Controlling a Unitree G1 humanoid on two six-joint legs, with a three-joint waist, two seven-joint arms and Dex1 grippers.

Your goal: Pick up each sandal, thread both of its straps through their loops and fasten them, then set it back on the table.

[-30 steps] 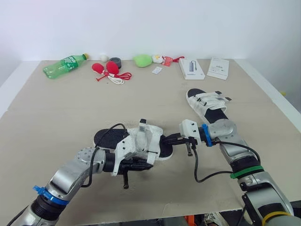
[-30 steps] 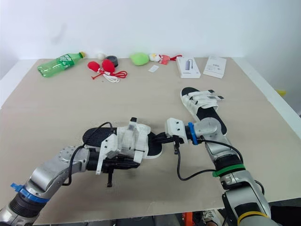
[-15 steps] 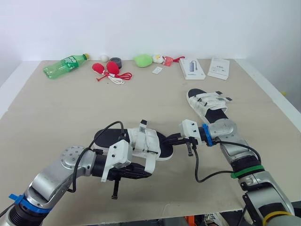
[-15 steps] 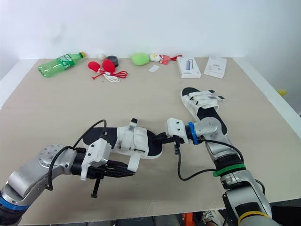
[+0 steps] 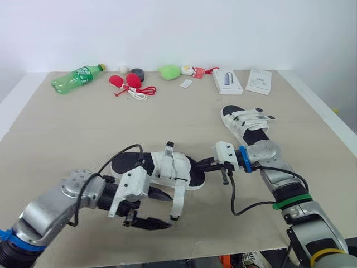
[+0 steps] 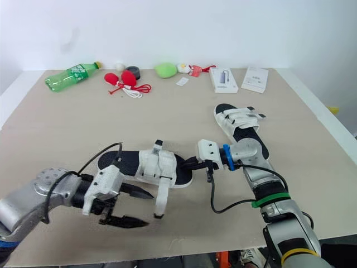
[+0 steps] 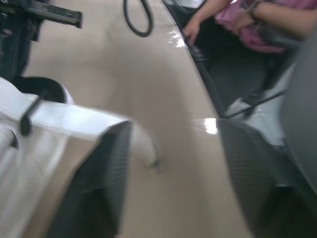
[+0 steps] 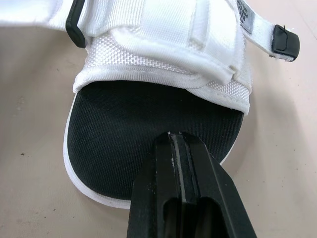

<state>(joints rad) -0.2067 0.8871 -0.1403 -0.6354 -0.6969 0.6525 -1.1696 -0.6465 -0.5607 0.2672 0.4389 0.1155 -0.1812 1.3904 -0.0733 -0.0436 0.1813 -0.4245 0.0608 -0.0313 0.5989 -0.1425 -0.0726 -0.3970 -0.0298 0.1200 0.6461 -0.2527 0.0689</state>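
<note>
Left eye view | sandal (image 5: 133, 163) crosswise (toe right) | right pincer (image 5: 199, 166) gripping | left pincer (image 5: 165, 211) released

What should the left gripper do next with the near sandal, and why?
Probably close on the loose white strap end: it hangs just ahead of the open left gripper, while the shut right gripper pins the white-strapped black-soled sandal by its toe.

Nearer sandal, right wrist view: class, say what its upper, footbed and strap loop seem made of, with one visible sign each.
Upper: white woven synthetic webbing and mesh, matt; the weave grain shows.
Footbed: black fine-textured fabric, perhaps over foam; matt, finely dotted.
Strap loop: black, smooth, slightly glossy, probably plastic.
</note>
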